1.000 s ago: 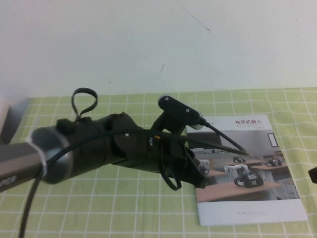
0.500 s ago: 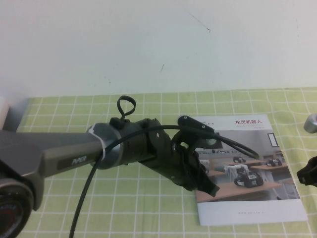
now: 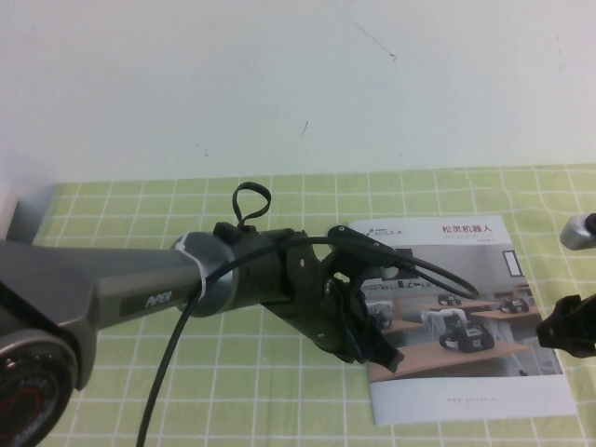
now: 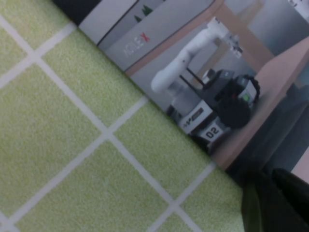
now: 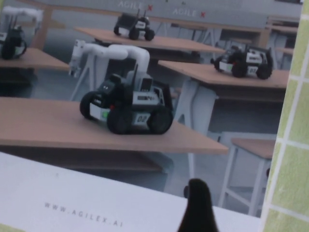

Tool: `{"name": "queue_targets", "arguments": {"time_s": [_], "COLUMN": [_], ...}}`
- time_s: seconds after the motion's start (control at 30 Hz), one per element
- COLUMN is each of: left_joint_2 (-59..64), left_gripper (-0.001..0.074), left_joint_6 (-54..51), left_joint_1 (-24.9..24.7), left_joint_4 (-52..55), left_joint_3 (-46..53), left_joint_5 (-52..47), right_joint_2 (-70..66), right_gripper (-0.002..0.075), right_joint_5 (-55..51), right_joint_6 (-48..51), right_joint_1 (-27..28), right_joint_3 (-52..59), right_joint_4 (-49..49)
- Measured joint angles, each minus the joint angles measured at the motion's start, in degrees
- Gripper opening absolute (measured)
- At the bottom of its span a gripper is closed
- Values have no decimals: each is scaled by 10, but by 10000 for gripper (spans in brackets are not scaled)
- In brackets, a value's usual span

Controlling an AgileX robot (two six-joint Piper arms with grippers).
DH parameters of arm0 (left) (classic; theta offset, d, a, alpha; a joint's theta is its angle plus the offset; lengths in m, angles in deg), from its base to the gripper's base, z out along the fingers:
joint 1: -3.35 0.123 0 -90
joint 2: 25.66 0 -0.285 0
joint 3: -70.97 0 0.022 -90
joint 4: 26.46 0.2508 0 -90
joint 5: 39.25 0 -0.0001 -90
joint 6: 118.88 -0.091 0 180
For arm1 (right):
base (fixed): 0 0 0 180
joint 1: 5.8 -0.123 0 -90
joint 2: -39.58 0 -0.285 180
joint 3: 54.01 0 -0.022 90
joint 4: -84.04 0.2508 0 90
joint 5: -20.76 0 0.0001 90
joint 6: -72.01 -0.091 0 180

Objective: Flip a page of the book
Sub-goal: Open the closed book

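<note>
Green checked cloth (image 3: 233,391) covers the table, with a plain pale wall behind it. On the cloth, toward its right and near edges, lies the thin white stapled brochure (image 3: 484,396), closed, its glossy cover leaf (image 3: 466,233) flat and showing a photo of wheeled robots on wooden desks under a Chinese title.

The left gripper (image 3: 377,349) reaches in from the cloth's left side and sits at the brochure's left, spine-side edge, low over the cover; its fingers are closed, and the left wrist view shows mostly cloth and part of the cover photo. The right gripper (image 3: 568,326) is at the brochure's right edge, only partly in view from above. Its wrist camera looks down on the cover photo with one dark fingertip (image 5: 197,208) over the white lower border; how its jaws stand is not clear, and nothing is held.

I judge this to be the approach, with no leaf lifted yet. Next, the right gripper would need to catch the free right edge of the cover alone, then carry it in an arc toward the spine while the left steadies the book.

Compared with a second ago, the left arm has dropped and turned, and the right gripper has come in at the right edge.
</note>
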Motion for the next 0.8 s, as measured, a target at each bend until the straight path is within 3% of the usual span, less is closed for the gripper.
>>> {"name": "queue_targets", "arguments": {"time_s": [0.3,0.8], "left_joint_2": [0,0], "left_gripper": [-4,-4], "left_joint_6": [1,1], "left_joint_1": [0,0], "left_joint_4": [0,-1], "left_joint_3": [0,0], "left_joint_5": [-1,-2], "right_joint_2": [-65,-125], "right_gripper": [493,492], "right_joint_5": [23,25], "right_joint_6": [3,107], "right_joint_1": [0,0], "right_joint_3": [-3,-33], "right_joint_4": [19,128]}}
